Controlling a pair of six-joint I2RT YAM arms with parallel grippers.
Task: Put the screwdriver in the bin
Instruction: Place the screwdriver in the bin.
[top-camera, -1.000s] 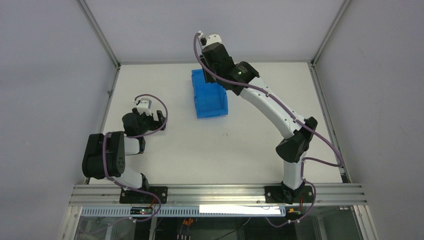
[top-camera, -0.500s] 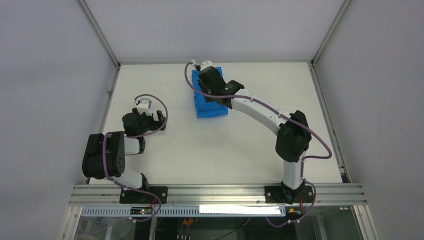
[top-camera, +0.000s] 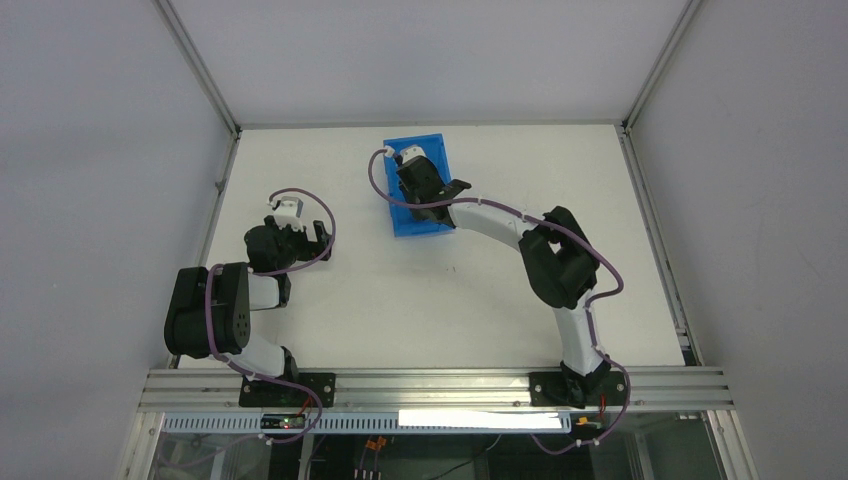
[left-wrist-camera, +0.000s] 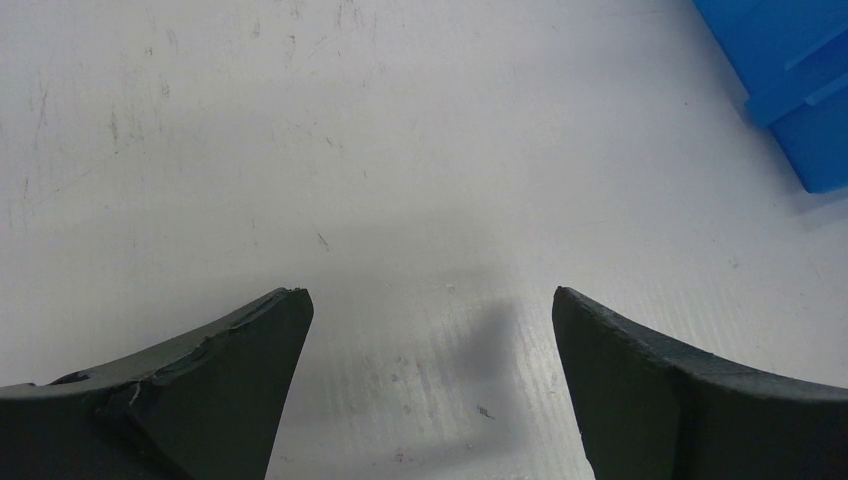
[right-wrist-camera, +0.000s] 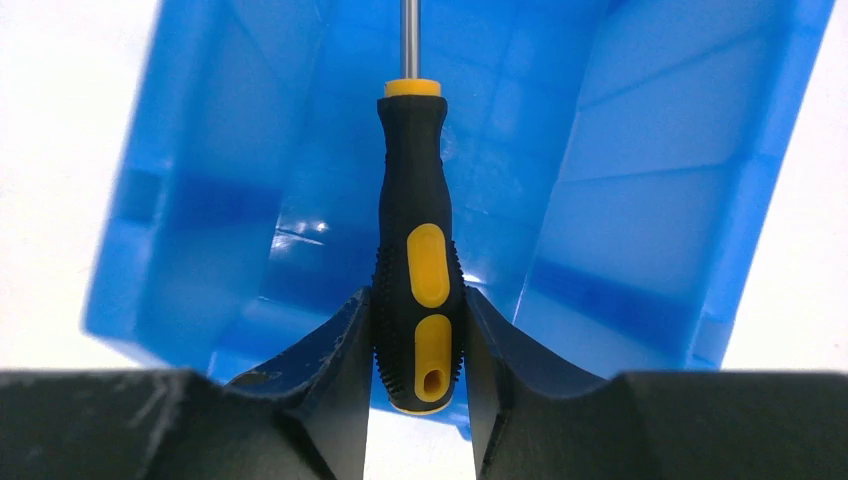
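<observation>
My right gripper is shut on the screwdriver, clamping the butt end of its black-and-yellow handle; the thin metal shaft points away into the bright blue bin, which fills the right wrist view. From above, the right gripper hangs over the bin at the back middle of the table, and the screwdriver is hidden under the wrist. The left gripper stands open over bare white table, nothing between its fingers. A corner of the bin shows at the upper right of the left wrist view.
The left arm is folded near the left side of the white table, well apart from the bin. Metal frame posts and grey walls border the table on three sides.
The right arm has drawn back and lowered, bringing its gripper from above the bin's far side down over the bin. The left arm has not moved.
</observation>
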